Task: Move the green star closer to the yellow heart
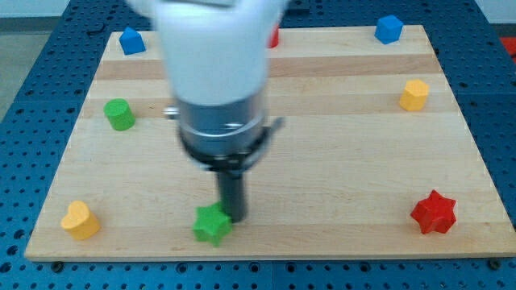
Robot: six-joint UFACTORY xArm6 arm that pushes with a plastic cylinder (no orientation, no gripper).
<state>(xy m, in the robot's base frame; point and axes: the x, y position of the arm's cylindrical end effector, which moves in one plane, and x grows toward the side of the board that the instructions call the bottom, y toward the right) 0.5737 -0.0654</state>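
The green star (211, 224) lies near the board's bottom edge, left of centre. The yellow heart (80, 220) lies at the bottom left corner of the board, well apart from the star. My tip (235, 217) is at the star's upper right side, touching or almost touching it. The arm's white and grey body (216, 80) rises above it and hides part of the board behind.
On the wooden board (339, 161) also lie a green cylinder (119, 114) at left, a blue block (131, 40) top left, a blue block (389, 29) top right, a yellow block (414, 94) at right, a red star (434, 213) bottom right, and a red block (275, 37) partly hidden at top.
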